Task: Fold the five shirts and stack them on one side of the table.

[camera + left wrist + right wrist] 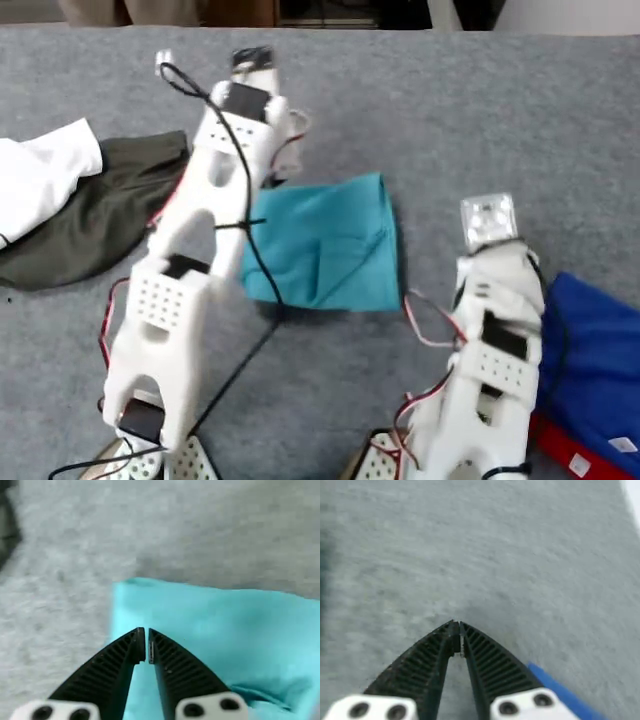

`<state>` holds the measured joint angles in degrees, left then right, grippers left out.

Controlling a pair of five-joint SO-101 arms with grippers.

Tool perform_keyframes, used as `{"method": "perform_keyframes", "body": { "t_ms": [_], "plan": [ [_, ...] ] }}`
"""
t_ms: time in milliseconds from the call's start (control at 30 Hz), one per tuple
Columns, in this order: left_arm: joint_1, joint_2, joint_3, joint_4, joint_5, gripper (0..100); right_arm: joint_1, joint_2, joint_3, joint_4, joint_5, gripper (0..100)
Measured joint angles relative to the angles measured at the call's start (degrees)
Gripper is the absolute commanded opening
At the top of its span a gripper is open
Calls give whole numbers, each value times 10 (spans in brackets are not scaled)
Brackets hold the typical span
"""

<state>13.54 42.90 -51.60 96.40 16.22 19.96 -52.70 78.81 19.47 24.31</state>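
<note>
A folded teal shirt [330, 240] lies flat in the middle of the grey table. My left arm [215, 170] stretches out to the shirt's far left corner. In the left wrist view my left gripper [146, 632] hangs shut over the teal shirt [225, 630], close to its edge, with nothing between the fingers. My right arm [490, 330] stands to the right of the teal shirt. My right gripper [457, 627] is shut over bare table, and a blue shirt edge [555, 685] shows beside it.
A blue shirt [600, 360] lies on a red one [565, 455] at the right front edge. A white shirt [40, 170] and a dark olive shirt [100, 215] lie crumpled at the left. Black cables [255, 250] trail over the teal shirt's left edge.
</note>
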Motion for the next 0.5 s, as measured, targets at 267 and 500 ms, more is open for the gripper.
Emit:
{"method": "perform_keyframes", "body": {
  "t_ms": [267,500],
  "plan": [
    [-99,0,69,0,-74,19,-166,43,-241,249,16,5],
    [-229,-1,80,17,-147,19,-300,276,-429,358,24,5]
  ]
}}
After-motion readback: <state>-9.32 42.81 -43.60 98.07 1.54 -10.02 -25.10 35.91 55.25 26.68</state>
